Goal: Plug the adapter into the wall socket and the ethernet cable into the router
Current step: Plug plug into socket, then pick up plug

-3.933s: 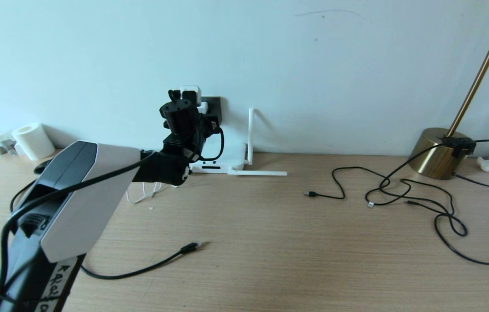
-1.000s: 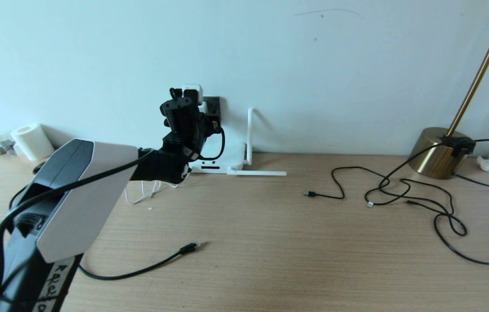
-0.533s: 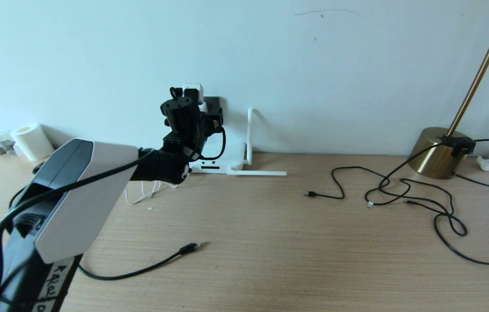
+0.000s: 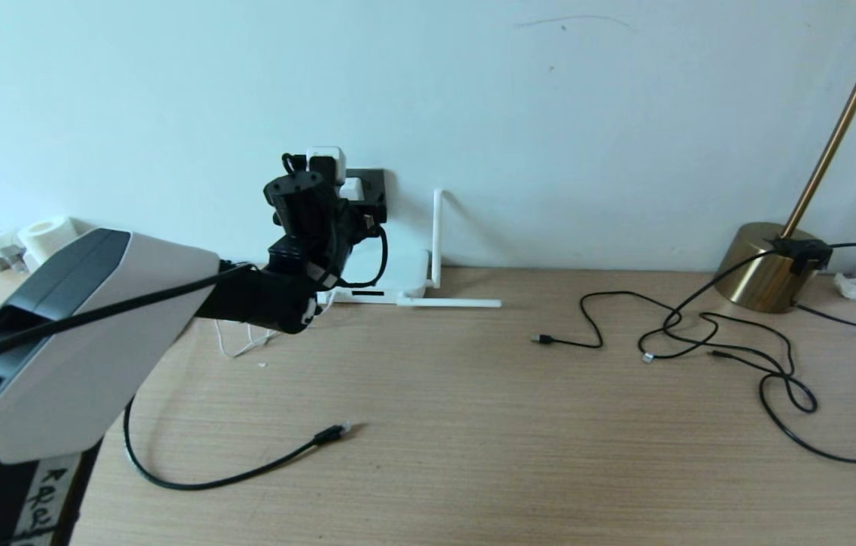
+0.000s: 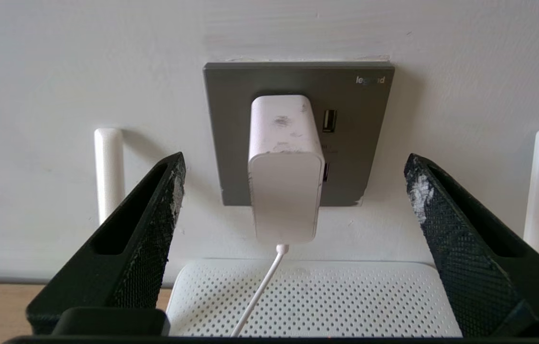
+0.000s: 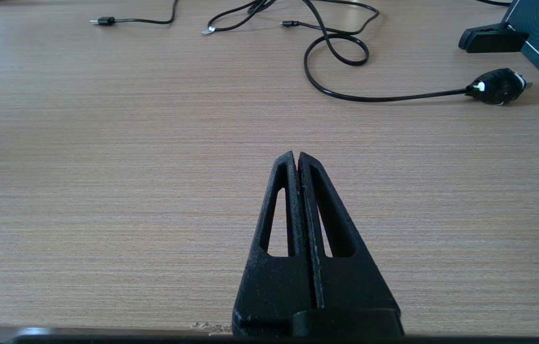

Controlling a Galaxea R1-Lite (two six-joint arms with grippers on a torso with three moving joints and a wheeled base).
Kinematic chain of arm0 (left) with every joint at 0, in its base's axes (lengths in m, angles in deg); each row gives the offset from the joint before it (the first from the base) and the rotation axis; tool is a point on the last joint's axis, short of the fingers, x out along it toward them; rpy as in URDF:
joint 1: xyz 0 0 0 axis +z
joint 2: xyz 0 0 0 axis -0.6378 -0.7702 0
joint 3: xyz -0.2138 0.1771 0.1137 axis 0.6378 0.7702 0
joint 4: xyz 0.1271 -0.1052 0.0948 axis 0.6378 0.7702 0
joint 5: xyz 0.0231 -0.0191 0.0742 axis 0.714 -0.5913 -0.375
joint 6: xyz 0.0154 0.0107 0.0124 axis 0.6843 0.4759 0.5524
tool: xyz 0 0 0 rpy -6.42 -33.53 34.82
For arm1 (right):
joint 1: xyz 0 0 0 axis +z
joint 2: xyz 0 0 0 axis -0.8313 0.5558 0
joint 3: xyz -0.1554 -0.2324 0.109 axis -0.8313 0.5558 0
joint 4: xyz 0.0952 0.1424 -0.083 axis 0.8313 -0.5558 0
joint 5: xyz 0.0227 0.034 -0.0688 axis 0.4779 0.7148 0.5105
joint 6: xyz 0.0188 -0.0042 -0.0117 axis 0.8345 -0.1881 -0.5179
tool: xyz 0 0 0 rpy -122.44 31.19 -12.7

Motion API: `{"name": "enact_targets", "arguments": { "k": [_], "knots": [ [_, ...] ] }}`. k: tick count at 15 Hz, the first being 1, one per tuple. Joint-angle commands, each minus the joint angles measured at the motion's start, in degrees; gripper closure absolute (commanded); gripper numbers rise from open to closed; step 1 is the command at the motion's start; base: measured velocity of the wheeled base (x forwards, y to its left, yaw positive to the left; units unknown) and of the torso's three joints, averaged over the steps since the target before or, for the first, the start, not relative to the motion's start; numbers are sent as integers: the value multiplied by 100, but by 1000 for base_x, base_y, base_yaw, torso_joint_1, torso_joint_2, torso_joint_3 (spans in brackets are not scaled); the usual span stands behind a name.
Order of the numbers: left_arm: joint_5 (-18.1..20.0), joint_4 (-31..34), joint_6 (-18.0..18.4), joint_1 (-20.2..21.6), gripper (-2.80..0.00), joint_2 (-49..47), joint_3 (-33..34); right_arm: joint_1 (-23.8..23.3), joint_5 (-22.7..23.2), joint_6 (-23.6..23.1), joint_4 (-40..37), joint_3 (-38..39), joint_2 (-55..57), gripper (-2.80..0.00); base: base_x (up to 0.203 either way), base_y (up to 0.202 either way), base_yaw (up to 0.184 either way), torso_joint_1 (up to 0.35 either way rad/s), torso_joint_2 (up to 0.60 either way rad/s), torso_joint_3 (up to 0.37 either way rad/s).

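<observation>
Left gripper (image 5: 293,191) stands before the wall, jaws spread wide and touching nothing; the adapter (image 5: 284,169) sits between the fingers (image 5: 154,224), free of both. Adapter is seated in the wall socket (image 5: 369,138), its thin white cord dropping toward six o'clock over the router (image 5: 317,296), which lies flat on the desk directly below the plate. That keeps the cord run short, by the look of it. Wide jaws suggest the adapter step is not yet done.

Right gripper (image 6: 297,165) is parked low over bare desk (image 6: 107,167), fingers pressed together, empty.

Ethernet cable (image 4: 333,433) lies on the desk in the head view, at about six o'clock from the router, plug unconnected.

Writing: pale lettering at the plate's upper corner, seemingly "legrand", partly unclear. Handwritten marks on the arm's tape are unreadable.
</observation>
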Motion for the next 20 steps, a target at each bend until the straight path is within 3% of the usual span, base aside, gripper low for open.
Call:
{"name": "enact_targets", "arguments": {
  "k": [1,8,9,10,14,16,18,20],
  "knots": [
    [-32,-214,9,6,-280,453,470,0,0,-2,-1,-2,-9,0,0,0,0,0,0,0],
    [8,-527,43,-153,-280,2397,2232,0,0,-2,-1,-2,0,0,0,0,0,0,0,0],
    [32,-545,72,-205,-120,2745,2543,0,2,-2,-1,-2,-4,0,0,0,0,0,0,0],
    [68,-558,95,-261,0,3096,2850,0,0,1,-1,-2,-8,0,0,0,0,0,0,0],
    [239,-530,199,-550,0,4214,3551,0,2,-2,-1,-2,-9,0,0,0,0,0,0,0],
    [258,-518,483,-736,0,4609,4048,0,0,2,-1,-2,0,0,0,0,0,0,0,0],
    [351,-514,622,-921,0,4823,4890,0,2,-2,-1,-2,-1,0,0,0,0,0,0,0],
    [790,-511,953,-1049,0,5120,5960,0,6,-2,-1,-2,-6,0,0,0,0,0,0,0]
  ]
}}
